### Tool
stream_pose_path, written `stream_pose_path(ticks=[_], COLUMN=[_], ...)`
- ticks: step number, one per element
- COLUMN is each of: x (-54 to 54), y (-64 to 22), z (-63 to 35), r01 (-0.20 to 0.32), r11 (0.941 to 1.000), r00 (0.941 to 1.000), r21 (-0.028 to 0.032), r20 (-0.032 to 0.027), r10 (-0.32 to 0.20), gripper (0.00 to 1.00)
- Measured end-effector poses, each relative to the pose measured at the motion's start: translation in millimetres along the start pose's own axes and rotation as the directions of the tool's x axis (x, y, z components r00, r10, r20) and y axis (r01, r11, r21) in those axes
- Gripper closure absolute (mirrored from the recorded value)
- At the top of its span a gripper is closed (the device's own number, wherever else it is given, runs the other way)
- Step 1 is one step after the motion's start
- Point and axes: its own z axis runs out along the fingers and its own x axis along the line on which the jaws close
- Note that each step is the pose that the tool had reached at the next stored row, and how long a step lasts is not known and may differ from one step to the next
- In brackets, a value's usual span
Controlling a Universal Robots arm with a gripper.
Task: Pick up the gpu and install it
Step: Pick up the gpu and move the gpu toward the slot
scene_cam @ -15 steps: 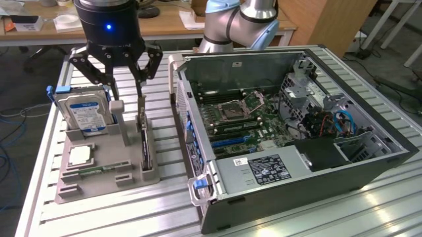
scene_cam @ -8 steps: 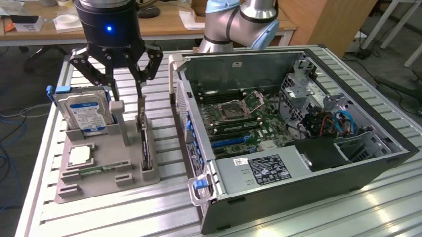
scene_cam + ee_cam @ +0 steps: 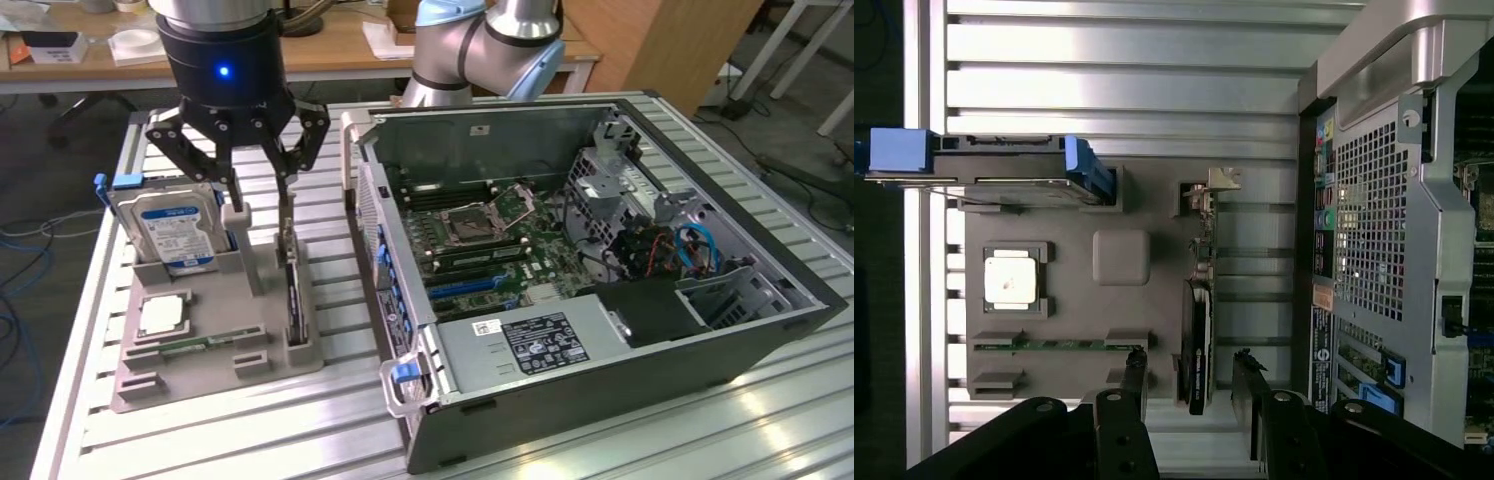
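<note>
The claw (image 3: 262,195) hangs in the upper left of the exterior view with its fingers spread wide and nothing between them gripped. It sits over the grey fixture (image 3: 187,375) on the slatted worktop (image 3: 267,430). In the wrist view the two fingertips (image 3: 1137,355) stand either side of the gpu (image 3: 1197,340), each clear of it, so the card's thin top edge runs down the gap. That reads as a line-up for a pinch across the card's thickness, not a grip.

The gpu (image 3: 294,290) stands on its long edge in a slot along the fixture's side nearest the computer case (image 3: 561,400). Held upright like this, it offers a narrow edge to a claw coming from above. The hard drive (image 3: 167,232) is propped upright in its own slot towards the exterior view's left. The processor chip (image 3: 163,315) lies flat and the memory stick (image 3: 200,346) stands on its long edge in slotted holders in the lower left, each kept apart from the others.

The case lies on its side at the exterior view's right, open face up. Its motherboard (image 3: 481,240) is bare to a straight downward reach, probably so that a card can be pressed in from above. The pick-up looks not yet made
</note>
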Motion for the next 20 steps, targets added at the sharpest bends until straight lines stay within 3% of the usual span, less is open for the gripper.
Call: stream_pose_path(ticks=[9,20], x=[0.0,0.1], y=[0.0,-0.5], z=[0.8,8.5], r01=[0.000,0.000], r11=[1.0000,1.0000], r00=[1.0000,1.0000], r21=[0.0000,0.0001], r20=[0.0000,0.0000], r10=[0.000,0.000], gripper=[0.53,0.53])
